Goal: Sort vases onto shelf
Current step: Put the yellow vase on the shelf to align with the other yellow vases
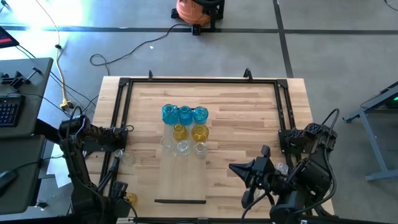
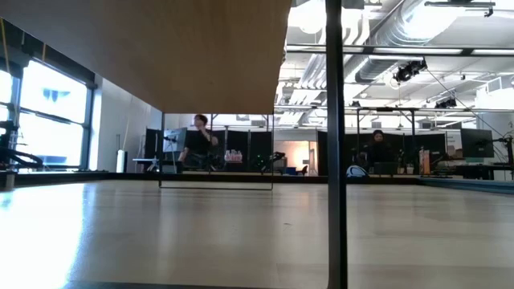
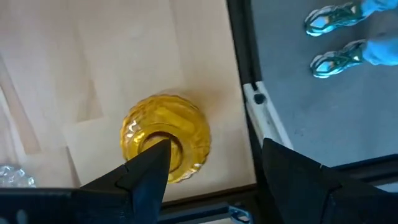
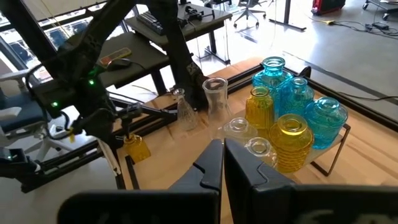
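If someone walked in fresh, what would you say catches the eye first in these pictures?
Probably the cluster of vases on the shelf at the table's middle: three blue at the back, two yellow, then clear ones. Next, a lone yellow vase at the table's near left corner, right under the open left gripper.

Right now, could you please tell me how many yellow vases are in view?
3 yellow vases: one and another side by side on the shelf; the third off the shelf at the table's left edge, by the open left gripper. None seems hidden.
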